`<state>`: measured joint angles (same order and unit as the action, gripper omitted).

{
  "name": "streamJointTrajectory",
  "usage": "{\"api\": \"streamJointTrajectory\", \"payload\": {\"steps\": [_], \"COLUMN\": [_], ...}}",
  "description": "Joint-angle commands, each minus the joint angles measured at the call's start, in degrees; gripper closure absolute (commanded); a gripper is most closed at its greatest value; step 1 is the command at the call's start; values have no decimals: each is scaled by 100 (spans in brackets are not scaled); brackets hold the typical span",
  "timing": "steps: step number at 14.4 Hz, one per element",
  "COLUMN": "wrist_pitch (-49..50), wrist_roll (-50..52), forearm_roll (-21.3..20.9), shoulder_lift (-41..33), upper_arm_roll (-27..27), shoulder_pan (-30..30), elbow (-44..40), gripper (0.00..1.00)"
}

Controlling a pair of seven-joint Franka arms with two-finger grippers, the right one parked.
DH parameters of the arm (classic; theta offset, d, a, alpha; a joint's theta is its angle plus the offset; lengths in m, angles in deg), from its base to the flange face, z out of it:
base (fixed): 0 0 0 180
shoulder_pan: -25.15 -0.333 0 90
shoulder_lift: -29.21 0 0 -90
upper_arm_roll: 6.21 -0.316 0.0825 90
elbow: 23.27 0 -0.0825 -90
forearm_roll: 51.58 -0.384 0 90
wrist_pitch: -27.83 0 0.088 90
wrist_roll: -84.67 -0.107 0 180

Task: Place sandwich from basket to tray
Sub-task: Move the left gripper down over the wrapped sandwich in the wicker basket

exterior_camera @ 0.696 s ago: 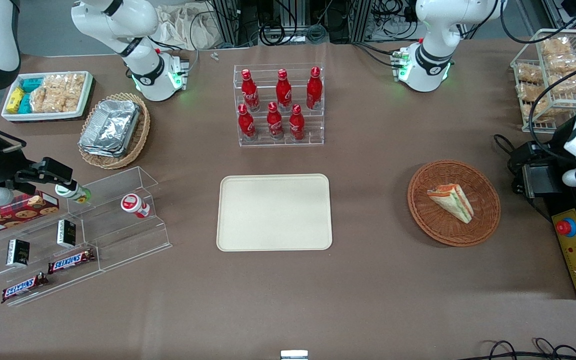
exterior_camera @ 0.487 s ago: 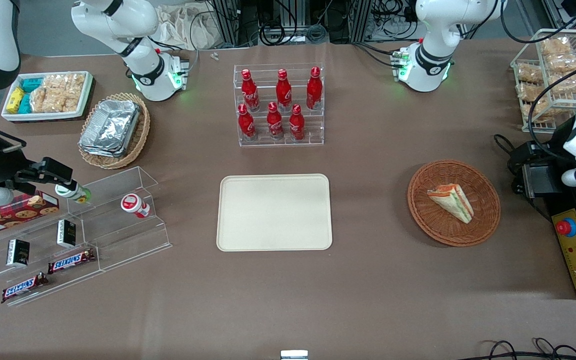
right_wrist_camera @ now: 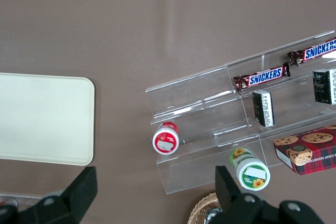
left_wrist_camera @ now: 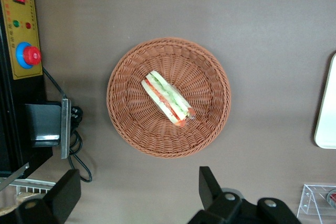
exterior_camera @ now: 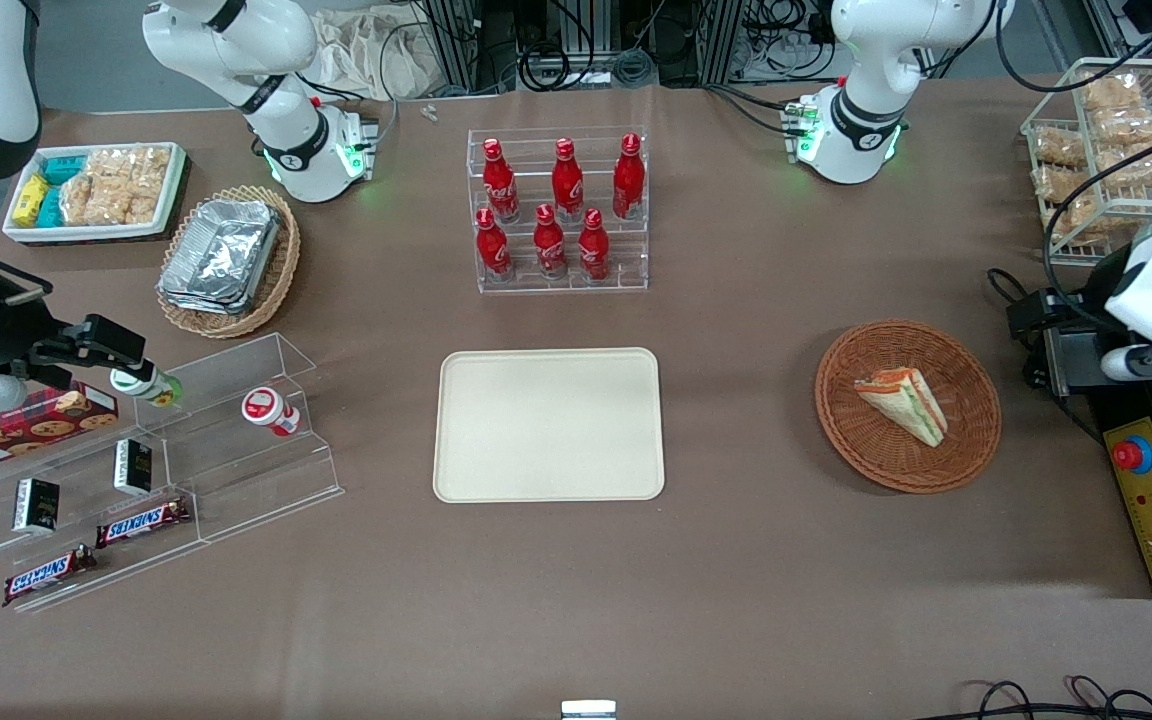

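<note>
The sandwich (exterior_camera: pixel 904 403) (left_wrist_camera: pixel 168 98), a white-bread wedge with orange and green filling, lies in the round reddish-brown basket (exterior_camera: pixel 966 440) (left_wrist_camera: pixel 131 119). The cream tray (exterior_camera: pixel 548 424) (left_wrist_camera: pixel 326 114) (right_wrist_camera: pixel 42 119) lies flat mid-table with nothing on it, toward the parked arm's end from the basket. My left gripper (exterior_camera: pixel 1036 312) (left_wrist_camera: pixel 137 192) hangs open and holds nothing. It is high over the table, just outside the basket's rim, farther from the front camera than the sandwich and toward the working arm's end.
A yellow control box (exterior_camera: pixel 1151 500) (left_wrist_camera: pixel 21 35) with a red button and a black box (left_wrist_camera: pixel 44 129) with cables sit beside the basket. A rack of red bottles (exterior_camera: pixel 561 210) stands farther from the camera than the tray. A wire rack of snacks (exterior_camera: pixel 1096 160) stands nearby.
The left arm's wrist has shifted a little toward the basket and the gripper moved with it. Sandwich, basket and tray have not moved.
</note>
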<state>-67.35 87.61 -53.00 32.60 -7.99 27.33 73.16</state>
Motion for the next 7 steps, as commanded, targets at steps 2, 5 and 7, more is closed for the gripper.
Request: {"api": "streamJointTrajectory", "payload": {"steps": [2, 5, 7], "wrist_pitch": [-719, -1125, -1781], "wrist_roll": [277, 1311, 2225], "forearm_roll": [45, 36, 36], "shoulder_lift": [-137, -58, -102], "upper_arm_roll": [-59, -51, -33], "shoulder_pan": [81, 90, 107], "elbow": [954, 1307, 1841], "gripper": [0, 0, 0]}}
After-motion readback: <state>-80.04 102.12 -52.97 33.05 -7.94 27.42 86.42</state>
